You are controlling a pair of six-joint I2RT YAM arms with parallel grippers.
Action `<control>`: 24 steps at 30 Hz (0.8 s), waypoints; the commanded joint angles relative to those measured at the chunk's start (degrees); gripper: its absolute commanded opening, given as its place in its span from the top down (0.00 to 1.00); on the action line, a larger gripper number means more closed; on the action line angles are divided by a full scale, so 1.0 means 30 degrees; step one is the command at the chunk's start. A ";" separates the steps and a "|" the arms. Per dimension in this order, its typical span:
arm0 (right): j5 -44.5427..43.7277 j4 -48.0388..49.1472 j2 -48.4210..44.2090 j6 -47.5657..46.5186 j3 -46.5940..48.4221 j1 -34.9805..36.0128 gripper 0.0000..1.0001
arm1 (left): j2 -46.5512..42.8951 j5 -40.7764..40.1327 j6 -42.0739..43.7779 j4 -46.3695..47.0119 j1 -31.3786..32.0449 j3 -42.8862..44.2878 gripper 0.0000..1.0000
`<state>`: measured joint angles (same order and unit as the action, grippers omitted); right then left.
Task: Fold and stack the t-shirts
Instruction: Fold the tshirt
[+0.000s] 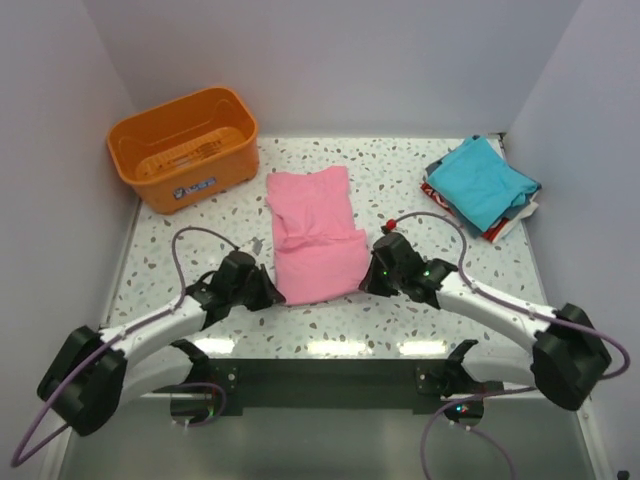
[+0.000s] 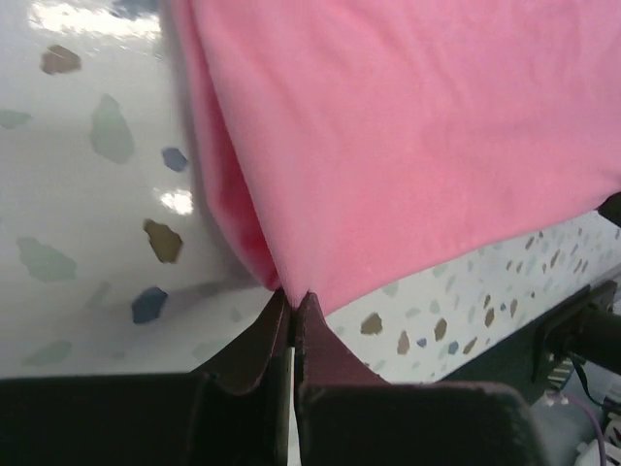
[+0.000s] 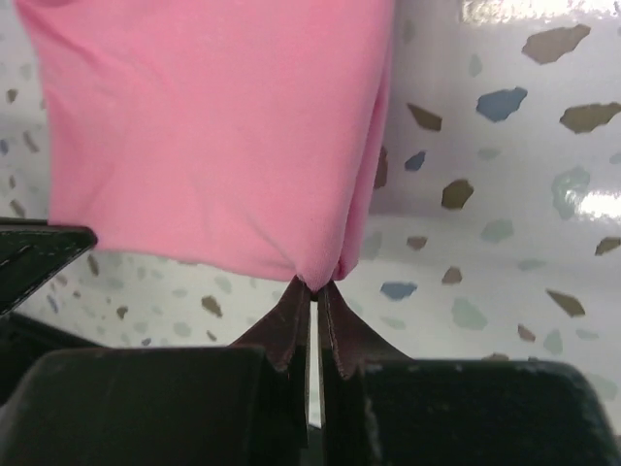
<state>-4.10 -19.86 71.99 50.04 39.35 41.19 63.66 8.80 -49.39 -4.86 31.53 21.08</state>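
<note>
A pink t-shirt (image 1: 315, 232) lies partly folded lengthwise in the middle of the speckled table. My left gripper (image 1: 272, 293) is shut on its near left corner; in the left wrist view the dark fingertips (image 2: 291, 296) pinch the pink cloth (image 2: 408, 146). My right gripper (image 1: 368, 278) is shut on the near right corner, where its tips (image 3: 316, 284) pinch the pink hem (image 3: 213, 146). A stack of folded t-shirts, teal on top (image 1: 482, 180) with red and white beneath, rests at the far right.
An orange plastic basket (image 1: 185, 148) stands at the far left corner. White walls close in the table on the left, back and right. The arms' dark base bar (image 1: 320, 375) runs along the near edge.
</note>
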 commanded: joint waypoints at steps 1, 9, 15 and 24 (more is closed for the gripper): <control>-0.0628 -0.3307 -0.2866 -0.0275 -0.0519 0.0857 1.00 | -0.2961 -0.1906 -0.1612 -0.3875 0.1646 0.0121 1.00; -0.0246 -0.4161 -0.6477 -0.0156 0.0121 0.1270 1.00 | -0.7510 -0.2581 -0.1908 -0.7050 0.1971 0.1611 1.00; -0.1913 -0.4572 -0.4925 -0.1357 0.3460 0.0949 1.00 | -0.4876 -0.6004 -0.1673 -0.9685 0.1942 0.5947 1.00; -0.2121 -0.3550 -0.1411 -0.3203 0.7241 -0.1598 1.00 | -0.0686 -0.7972 -0.0707 -0.9337 0.1036 1.1071 1.00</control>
<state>-8.47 -32.36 64.90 44.05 56.58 38.41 59.18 -10.11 -54.06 -32.16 36.60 48.14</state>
